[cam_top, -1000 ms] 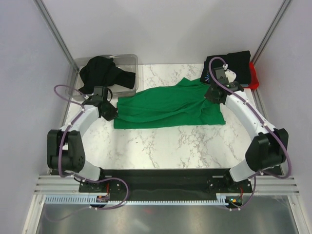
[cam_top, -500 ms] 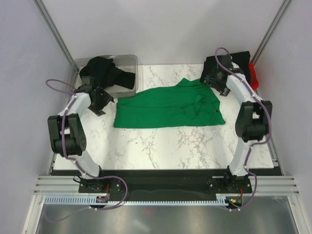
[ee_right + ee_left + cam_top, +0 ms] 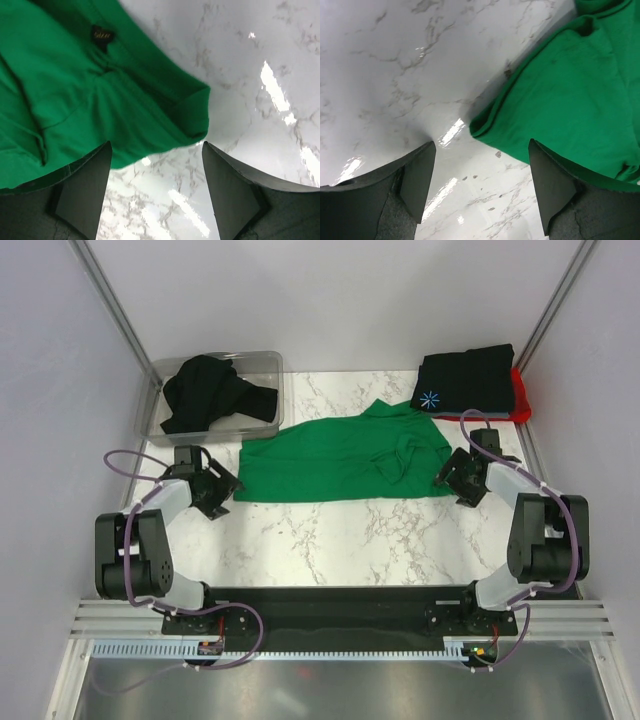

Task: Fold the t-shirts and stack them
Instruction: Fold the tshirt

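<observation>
A bright green t-shirt (image 3: 340, 458) lies folded lengthwise across the middle of the marble table, with a crumpled fold near its right end. My left gripper (image 3: 222, 490) hangs open just off its near-left corner (image 3: 479, 126), holding nothing. My right gripper (image 3: 452, 478) stands open by the near-right corner (image 3: 192, 112), also holding nothing. A folded black t-shirt with a blue-white starburst (image 3: 465, 378) rests on a red one (image 3: 520, 395) at the back right. Another black t-shirt (image 3: 210, 390) lies bunched in the bin.
A clear plastic bin (image 3: 264, 368) stands at the back left. Metal frame posts rise at both back corners. Bare marble (image 3: 340, 540) stretches between the green shirt and the arm bases.
Both grippers let go of the green shirt and opened. Both arms then drew back toward the near side, ending at the shirt's near corners. The shirt now lies flatter with a fold at right.
</observation>
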